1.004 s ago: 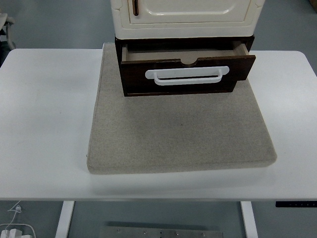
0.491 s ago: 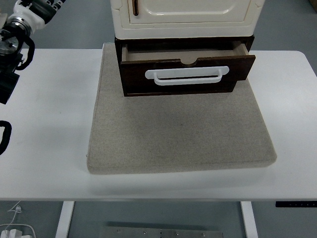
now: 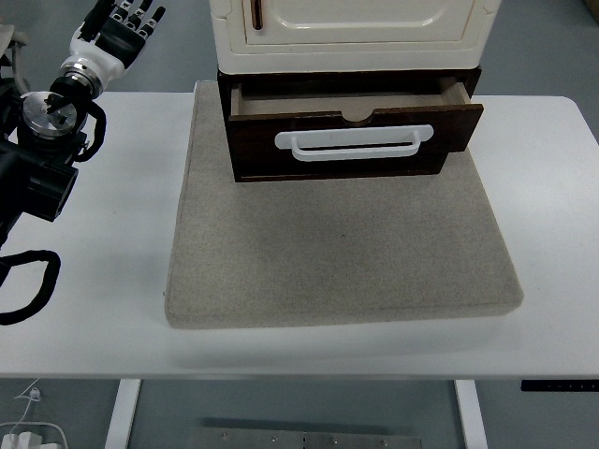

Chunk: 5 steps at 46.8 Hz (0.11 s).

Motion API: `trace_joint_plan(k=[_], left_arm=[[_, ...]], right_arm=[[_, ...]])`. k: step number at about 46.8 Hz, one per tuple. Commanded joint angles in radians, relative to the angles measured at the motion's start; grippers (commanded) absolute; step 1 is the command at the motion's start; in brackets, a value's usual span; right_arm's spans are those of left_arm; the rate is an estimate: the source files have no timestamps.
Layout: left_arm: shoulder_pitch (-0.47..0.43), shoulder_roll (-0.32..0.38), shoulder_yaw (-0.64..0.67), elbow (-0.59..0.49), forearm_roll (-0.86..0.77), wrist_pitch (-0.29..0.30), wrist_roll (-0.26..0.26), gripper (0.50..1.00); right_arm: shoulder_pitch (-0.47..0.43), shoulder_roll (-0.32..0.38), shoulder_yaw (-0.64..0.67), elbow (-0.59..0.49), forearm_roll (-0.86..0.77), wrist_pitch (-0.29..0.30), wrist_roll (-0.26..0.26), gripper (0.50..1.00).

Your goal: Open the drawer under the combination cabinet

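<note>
A cream cabinet (image 3: 351, 33) stands on a dark brown base at the far middle of the table. Its dark wooden drawer (image 3: 351, 131) is pulled partly out, its left end a little further forward than its right. A white bar handle (image 3: 354, 143) runs across the drawer front. My left arm reaches up along the left edge, with the left hand (image 3: 122, 23) at the top left, well left of the cabinet, fingers spread and holding nothing. The right arm does not show.
The cabinet sits on the far part of a grey felt mat (image 3: 337, 253) in the middle of the white table (image 3: 84, 309). A black cable loop (image 3: 23, 285) hangs from my left arm over the table's left side.
My left arm has come in from the left edge and moved down and rightward, bringing the hand into view at the top left. The drawer has not moved.
</note>
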Motion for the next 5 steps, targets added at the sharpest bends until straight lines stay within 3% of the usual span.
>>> trace_joint_plan(k=[1,5], left_arm=[[0.016,-0.012,-0.013,0.000,0.000,0.000,-0.001,1.000],[0.031,-0.024,-0.019,-0.001,0.000,-0.003,-0.018,1.000]], right_arm=[[0.000,0.000,0.002,0.000,0.000,0.000,0.000,0.928],[0.000,0.000,0.002,0.000,0.000,0.000,-0.002,0.928]])
